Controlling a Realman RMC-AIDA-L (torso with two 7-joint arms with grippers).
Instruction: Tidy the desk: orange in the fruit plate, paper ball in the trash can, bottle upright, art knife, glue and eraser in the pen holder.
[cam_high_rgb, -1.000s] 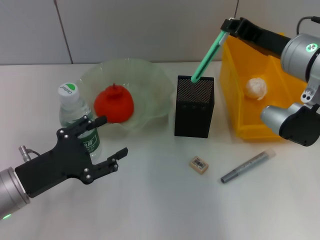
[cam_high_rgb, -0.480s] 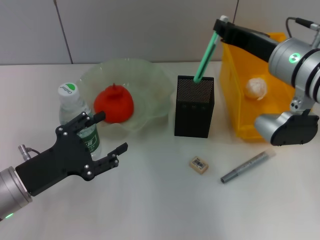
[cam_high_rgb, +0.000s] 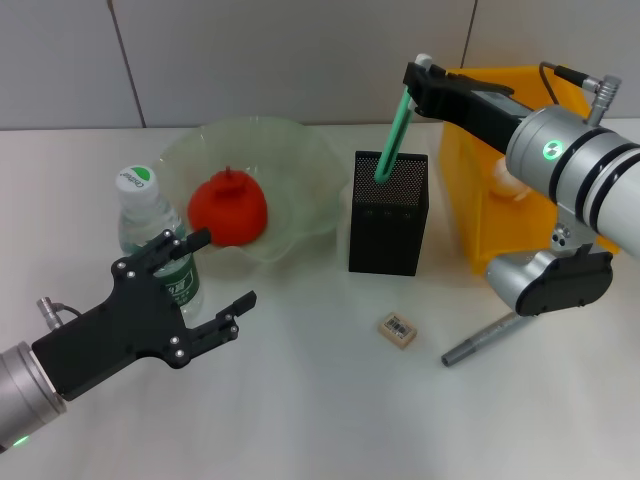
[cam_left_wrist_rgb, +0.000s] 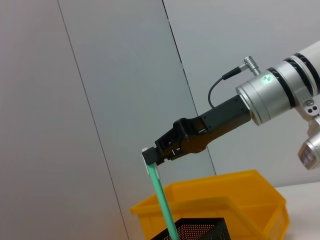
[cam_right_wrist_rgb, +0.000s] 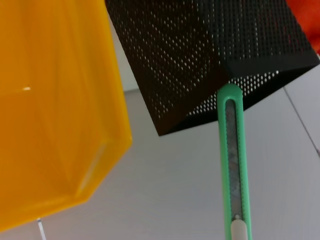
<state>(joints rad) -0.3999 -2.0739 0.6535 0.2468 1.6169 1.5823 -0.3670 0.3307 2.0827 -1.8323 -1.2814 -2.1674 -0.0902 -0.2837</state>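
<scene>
My right pincer (cam_high_rgb: 412, 78) is clamped on the top end of the green art knife (cam_high_rgb: 391, 137), which tilts with its lower end inside the black mesh pen holder (cam_high_rgb: 389, 213). My left pincer (cam_high_rgb: 212, 275) hangs with fingers apart, well off to the holder's side by the upright water bottle (cam_high_rgb: 150, 238). The eraser (cam_high_rgb: 397, 330) and the grey glue stick (cam_high_rgb: 478, 341) both lie on the desk in front of the holder.
</scene>
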